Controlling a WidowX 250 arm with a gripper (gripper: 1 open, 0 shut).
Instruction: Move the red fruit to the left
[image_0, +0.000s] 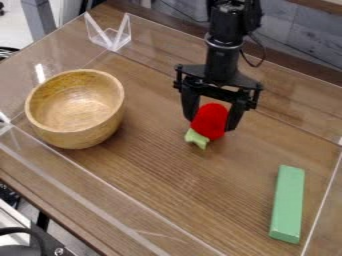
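The red fruit (209, 124) is a small bright red strawberry with a light green stem end, lying on the wooden table right of centre. My black gripper (214, 112) hangs straight above it, open, one finger on each side of the berry's upper part. I cannot tell whether the fingers touch it. The fruit's right side is partly hidden behind the right finger.
A round wooden bowl (74, 107) stands at the left. A flat green rectangular block (287, 204) lies at the front right. Clear plastic walls (107, 32) ring the table, with a folded clear corner piece at the back left.
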